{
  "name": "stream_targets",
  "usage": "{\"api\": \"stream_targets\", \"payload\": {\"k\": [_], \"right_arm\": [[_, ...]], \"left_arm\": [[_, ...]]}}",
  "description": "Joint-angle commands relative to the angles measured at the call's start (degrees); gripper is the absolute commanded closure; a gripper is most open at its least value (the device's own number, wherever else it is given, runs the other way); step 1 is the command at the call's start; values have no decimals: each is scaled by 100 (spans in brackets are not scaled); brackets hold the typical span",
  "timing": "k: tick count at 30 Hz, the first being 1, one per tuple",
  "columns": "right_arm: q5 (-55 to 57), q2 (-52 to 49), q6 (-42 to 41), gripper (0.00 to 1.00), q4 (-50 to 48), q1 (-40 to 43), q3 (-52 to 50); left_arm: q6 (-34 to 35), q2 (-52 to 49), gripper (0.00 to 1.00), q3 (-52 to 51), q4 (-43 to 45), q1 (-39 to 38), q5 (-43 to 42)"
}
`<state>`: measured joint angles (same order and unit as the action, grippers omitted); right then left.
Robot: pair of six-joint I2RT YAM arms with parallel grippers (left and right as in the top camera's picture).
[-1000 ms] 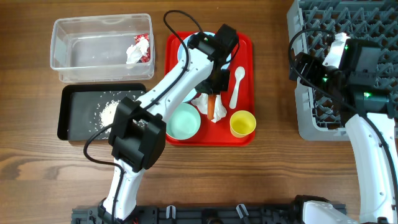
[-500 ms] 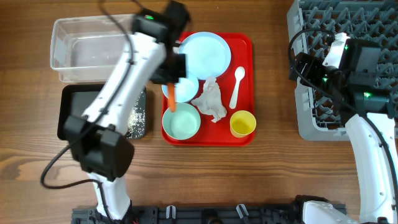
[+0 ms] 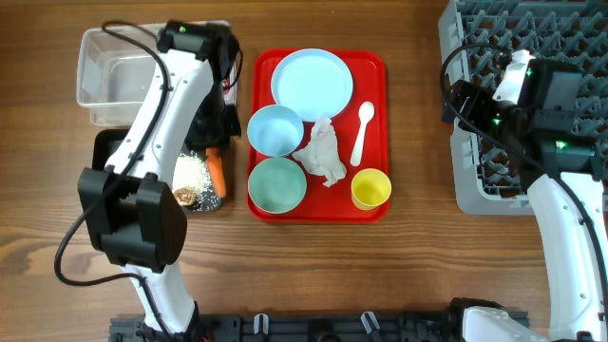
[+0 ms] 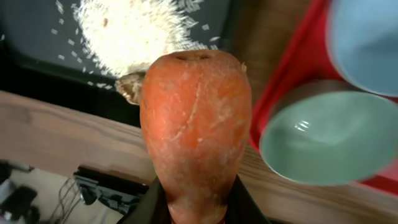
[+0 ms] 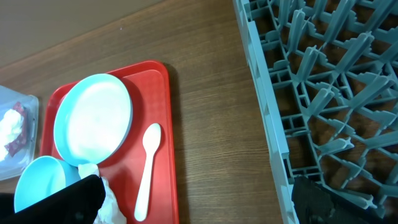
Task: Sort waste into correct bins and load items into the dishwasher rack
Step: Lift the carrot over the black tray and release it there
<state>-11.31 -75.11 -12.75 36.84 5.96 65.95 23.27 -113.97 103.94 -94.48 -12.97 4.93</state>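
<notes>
Now left hand (image 3: 217, 150) clamps carrot (image 4: 194, 118) over black tray (image 4: 31, 50) holding rice (image 4: 124, 31); right hand (image 5: 189, 202) gapes.

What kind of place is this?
Probably a robot test bench staged as a dish-clearing station, not a real kitchen: a grey dishwasher rack and a red tray of dishes sit on a wooden table, beside a clear tub and black tray.

Overhead, we look straight down on the whole table (image 3: 418, 271). Our left wrist view sits tight on the carrot (image 4: 194, 124), mint bowl (image 4: 326, 140) at 3 o'clock. Our right wrist view stands farther off, rack (image 5: 323, 93) at 2 o'clock. Both share the red tray (image 5: 163, 93).
</notes>
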Motion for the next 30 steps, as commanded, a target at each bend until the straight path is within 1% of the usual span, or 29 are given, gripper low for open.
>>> {"api": "stream_targets", "payload": {"k": [1, 7, 11, 12, 15, 16, 17, 18, 19, 26, 28, 30], "right_arm": [[96, -46, 59, 0, -33, 11, 116], [96, -87, 70, 1, -31, 11, 116], [96, -157, 63, 0, -24, 11, 116], [96, -195, 61, 0, -24, 11, 116], [96, -232, 61, 0, -13, 11, 116], [96, -232, 61, 0, -11, 11, 116], [96, -232, 63, 0, -11, 11, 116], [96, -232, 59, 0, -11, 11, 116], [96, -232, 63, 0, -11, 11, 116], [96, -232, 63, 0, -13, 11, 116], [96, -232, 61, 0, -13, 11, 116], [96, -232, 61, 0, -13, 11, 116]], "left_arm": [[382, 72, 96, -721, 398, 219, 356], [673, 72, 96, -1506, 1399, 737, 352], [726, 72, 96, -1687, 1860, 1045, 321], [726, 72, 91, -1788, 2151, 1147, 306], [726, 72, 81, -1941, 2618, 1204, 306], [726, 72, 76, -1971, 2719, 1202, 306], [726, 72, 74, -1998, 2804, 1200, 304], [723, 72, 69, -2013, 2850, 1196, 286], [726, 72, 68, -2015, 2859, 1198, 282], [723, 72, 66, -2015, 2872, 1198, 284], [723, 72, 67, -2015, 2872, 1198, 282], [723, 72, 72, -2015, 2872, 1198, 273]]}}
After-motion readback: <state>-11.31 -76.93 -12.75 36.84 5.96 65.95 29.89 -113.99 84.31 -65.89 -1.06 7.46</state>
